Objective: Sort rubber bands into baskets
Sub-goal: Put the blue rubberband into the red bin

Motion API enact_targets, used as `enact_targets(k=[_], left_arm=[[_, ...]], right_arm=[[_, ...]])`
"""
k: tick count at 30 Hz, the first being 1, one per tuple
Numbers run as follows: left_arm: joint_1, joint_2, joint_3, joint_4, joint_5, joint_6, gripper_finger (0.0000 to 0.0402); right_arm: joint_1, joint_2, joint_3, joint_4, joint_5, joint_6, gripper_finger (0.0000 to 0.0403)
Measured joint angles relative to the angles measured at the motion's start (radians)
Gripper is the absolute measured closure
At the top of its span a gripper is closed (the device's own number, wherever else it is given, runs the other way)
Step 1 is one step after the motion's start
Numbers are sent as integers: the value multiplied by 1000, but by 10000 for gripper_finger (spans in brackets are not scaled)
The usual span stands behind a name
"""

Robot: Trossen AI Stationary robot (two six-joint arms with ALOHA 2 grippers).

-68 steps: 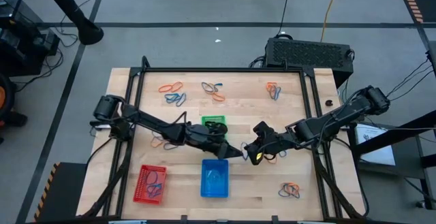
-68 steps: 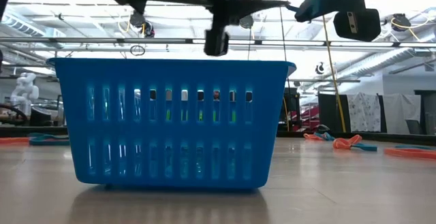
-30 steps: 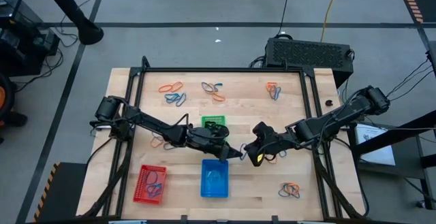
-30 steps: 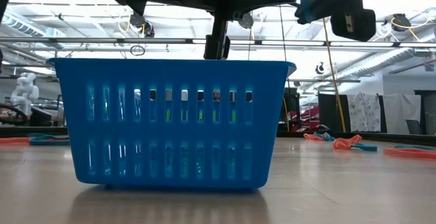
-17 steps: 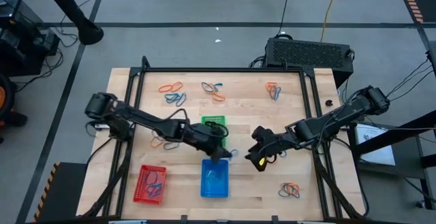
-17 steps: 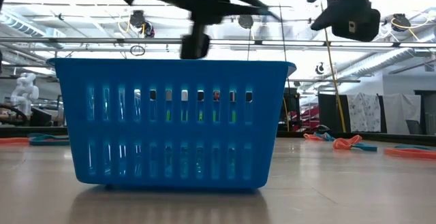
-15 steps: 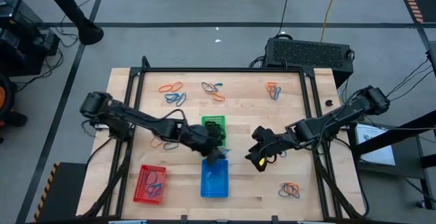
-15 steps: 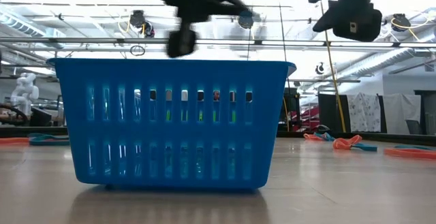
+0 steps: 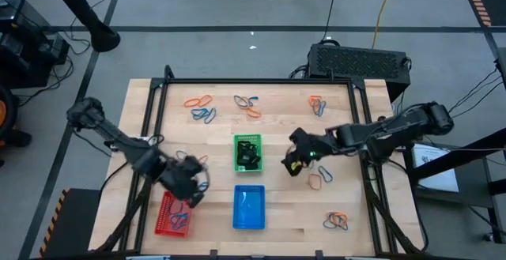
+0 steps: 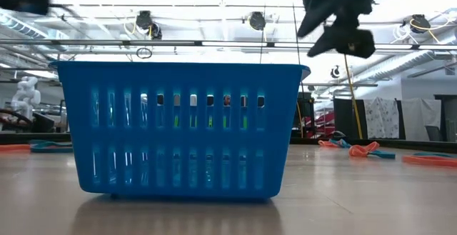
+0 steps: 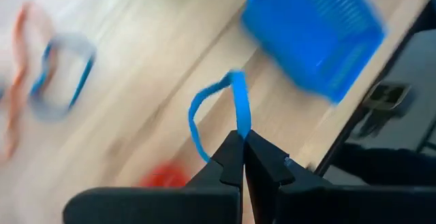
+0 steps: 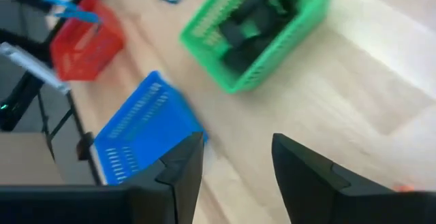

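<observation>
while my left gripper point(image 9: 190, 187) hangs at about seven o'clock on the table point(image 9: 277, 212), just above the far corner of the red basket point(image 9: 174, 214), its fingers point(image 11: 231, 157) are pinched shut on a blue rubber band point(image 11: 216, 112) that loops out past the tips. from that wrist i see the blue basket point(image 11: 315, 35) off to one side and more bands point(image 11: 48, 74) blurred on the wood.

my right gripper point(image 9: 294, 163) sits near three o'clock of the green basket point(image 9: 247, 152), close beside it but not touching, and its fingers point(image 12: 178, 166) stand apart with nothing between them. the green basket holds chunky black objects. the blue basket lies at six o'clock of the green one, the red one at its eight o'clock.

loose rubber bands are scattered along the twelve o'clock edge point(image 9: 202, 107), another bunch point(image 9: 317, 104) at one o'clock, some point(image 9: 319, 178) just at five o'clock of the right gripper, and a cluster point(image 9: 337, 221) near the five o'clock corner. in the low view only the blue basket point(image 10: 178, 124) fills the front.
</observation>
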Motion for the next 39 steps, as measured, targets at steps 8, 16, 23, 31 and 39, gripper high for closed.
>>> enact_targets(k=[8, 16, 23, 31, 39], left_arm=[[-230, 14, -26, -108, 5, -356, 394], [-352, 69, -40, -89, 34, -590, 394], [-379, 151, -40, -54, 35, -623, 394], [-377, 230, -40, -41, 40, -641, 372], [-377, 257, -40, -48, 123, -648, 300]], right_arm=[[-232, 0, 0, -146, -39, -142, 239], [-517, 0, 0, -444, 80, -285, 239], [-760, 0, -15, -485, 176, -412, 239], [-931, 1, -99, -303, 151, -510, 239], [-995, 101, -159, -141, 79, -517, 239]])
